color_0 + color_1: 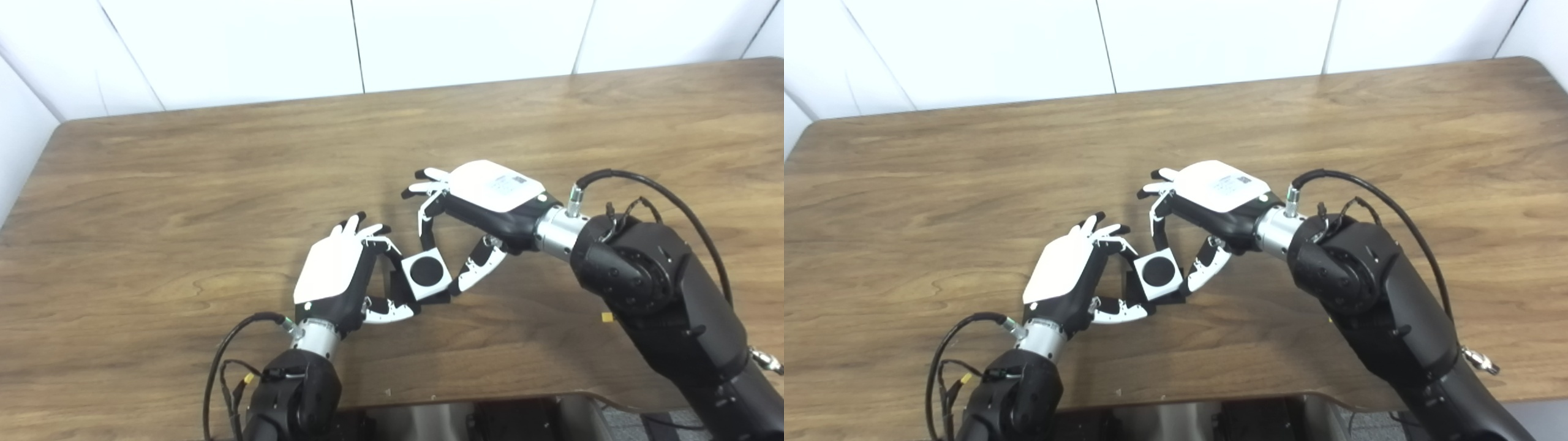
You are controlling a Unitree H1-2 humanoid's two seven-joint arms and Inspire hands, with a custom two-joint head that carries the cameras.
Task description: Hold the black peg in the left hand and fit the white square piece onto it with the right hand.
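1. Left eye view: two robot arms meet over the middle of a wooden bench [184, 184], with a white panelled wall behind it.
2. The left hand [334, 272] has its white back turned upward. Its fingers [392, 310] curl around a black peg [398, 288], grasping it from the left side.
3. The white square piece [425, 273] sits on the peg, tilted like a diamond, with the peg's round black end filling its middle.
4. The right hand [484, 208] reaches in from the right. Its fingers [478, 269] touch the white square piece at its right corner and top edge, pinching it.
5. The piece lies between the two sets of fingers, well above the bench surface.
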